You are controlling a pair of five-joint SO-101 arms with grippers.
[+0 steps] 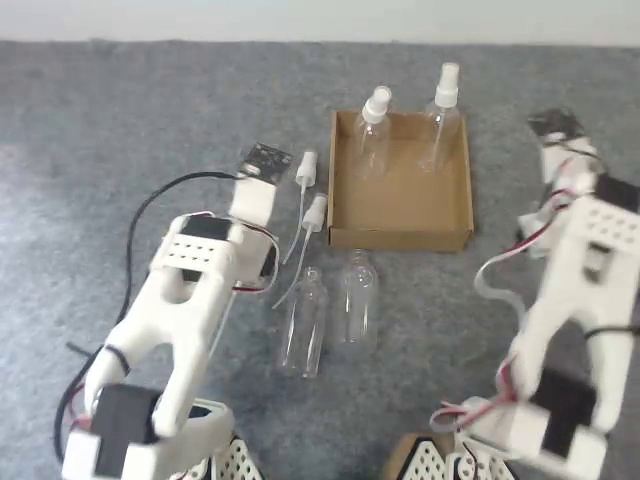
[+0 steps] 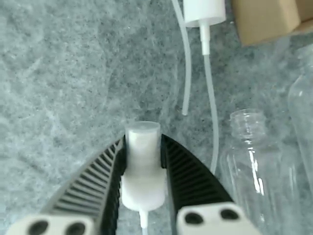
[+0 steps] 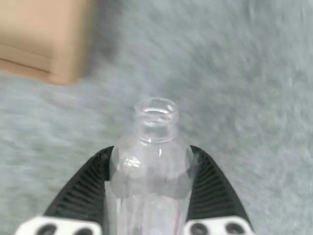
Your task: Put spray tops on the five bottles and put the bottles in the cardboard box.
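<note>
**A:** What is the left gripper (image 2: pixel 142 147) carrying?

**B:** Its jaws are clamping a white spray top (image 2: pixel 143 169) by the body, over the grey carpet (image 1: pixel 110 110). The thin tube is running back between the fingers (image 2: pixel 188 176).

**A:** And the right gripper (image 3: pixel 151 156)?

**B:** It is squeezing a clear uncapped bottle (image 3: pixel 149 171) at the shoulders. The open neck is pointing away from the wrist, and a corner of the cardboard box (image 1: pixel 400 238) is showing beyond it.

**A:** Where is everything else sitting?

**B:** Two capped bottles (image 1: pixel 372 140) are standing upright in the box, against its far wall. Two bare bottles (image 1: pixel 303 325) are lying side by side on the carpet just in front of the box. Two loose spray tops (image 1: pixel 315 213) are lying beside the box on the left arm's side, with their tubes trailing toward the bare bottles.
</note>
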